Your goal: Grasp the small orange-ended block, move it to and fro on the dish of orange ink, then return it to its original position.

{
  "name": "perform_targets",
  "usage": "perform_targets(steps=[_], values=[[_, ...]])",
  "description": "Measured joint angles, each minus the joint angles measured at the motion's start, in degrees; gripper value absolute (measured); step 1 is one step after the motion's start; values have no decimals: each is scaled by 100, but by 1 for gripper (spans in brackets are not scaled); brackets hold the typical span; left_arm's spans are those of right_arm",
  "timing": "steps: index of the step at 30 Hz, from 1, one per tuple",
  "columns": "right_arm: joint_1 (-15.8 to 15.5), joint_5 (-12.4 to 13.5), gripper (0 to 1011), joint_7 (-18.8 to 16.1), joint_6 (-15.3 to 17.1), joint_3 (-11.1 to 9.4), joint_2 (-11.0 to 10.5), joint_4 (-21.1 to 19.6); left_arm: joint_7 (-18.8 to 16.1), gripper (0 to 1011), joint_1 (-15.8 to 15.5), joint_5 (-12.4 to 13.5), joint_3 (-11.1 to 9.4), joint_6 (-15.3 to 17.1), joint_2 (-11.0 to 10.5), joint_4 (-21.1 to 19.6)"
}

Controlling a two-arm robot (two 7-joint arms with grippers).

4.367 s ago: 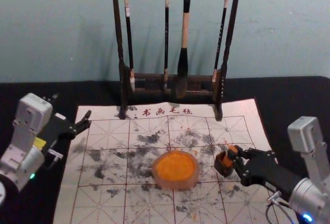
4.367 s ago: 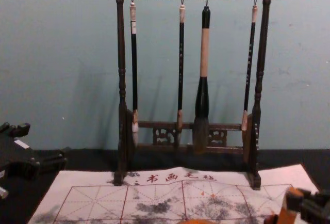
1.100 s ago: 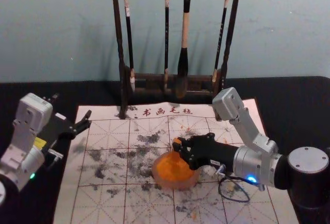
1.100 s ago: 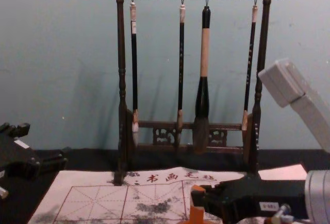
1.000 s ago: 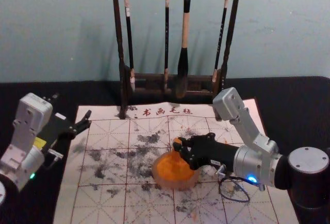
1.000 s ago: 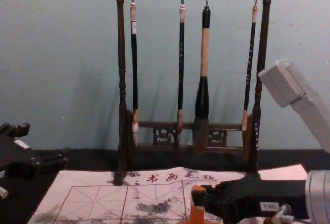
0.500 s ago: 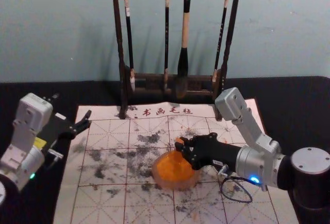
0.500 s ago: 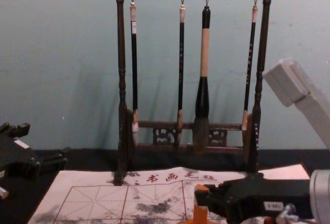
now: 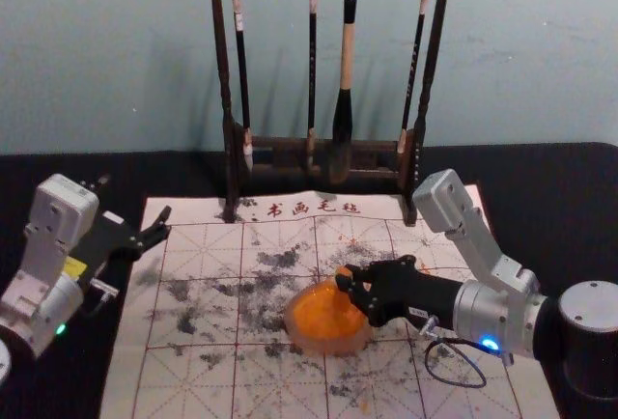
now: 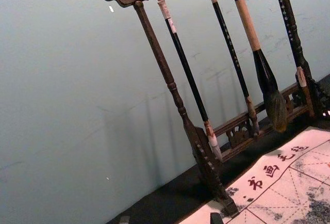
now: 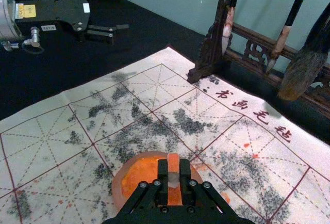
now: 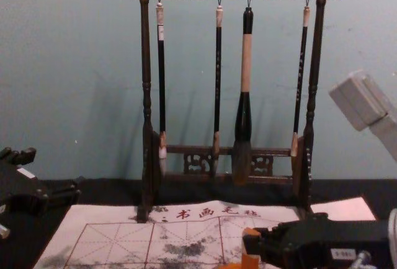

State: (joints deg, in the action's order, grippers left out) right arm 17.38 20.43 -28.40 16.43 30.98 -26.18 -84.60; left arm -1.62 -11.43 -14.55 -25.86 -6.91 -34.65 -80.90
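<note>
Right pincer point(image 9: 348, 282), closed on block point(image 11: 173, 162), over dish point(image 9: 328, 347): stroke lightly across ink point(image 9: 321, 311) beneath, block upright. Left pincer point(image 11: 122, 11): idle, open, well apart.

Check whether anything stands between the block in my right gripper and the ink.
Nothing visible does: the right gripper holds the orange-ended block at the dish's far right part. Whether it touches the orange ink, I can't tell.

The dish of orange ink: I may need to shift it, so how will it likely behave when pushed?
The dish looks low and wide, so it would probably slide rather than tip. The top is open, so a jolt might spill ink. The mat beneath has a wavy far edge, so it might ruck up.
</note>
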Motion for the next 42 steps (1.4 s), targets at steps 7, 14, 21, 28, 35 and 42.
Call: perform_targets(steps=[7, 14, 21, 28, 35, 42], values=[[-72, 53, 62, -15, 18, -10, -56, -91, 0, 1010, 0, 0, 0, 0, 0, 0], [-116, 104, 62, -48, 25, 10, -79, -152, 0, 1010, 0, 0, 0, 0, 0, 0], [-99, 145, 62, -85, 35, 89, -47, -159, 0, 1010, 0, 0, 0, 0, 0, 0], [-24, 155, 62, -103, 33, 176, 25, -81, 0, 1010, 0, 0, 0, 0, 0, 0], [77, 161, 62, -101, 28, 242, 130, 46, 0, 1010, 0, 0, 0, 0, 0, 0], [189, 120, 62, -39, 0, 259, 235, 197, 0, 1010, 0, 0, 0, 0, 0, 0]])
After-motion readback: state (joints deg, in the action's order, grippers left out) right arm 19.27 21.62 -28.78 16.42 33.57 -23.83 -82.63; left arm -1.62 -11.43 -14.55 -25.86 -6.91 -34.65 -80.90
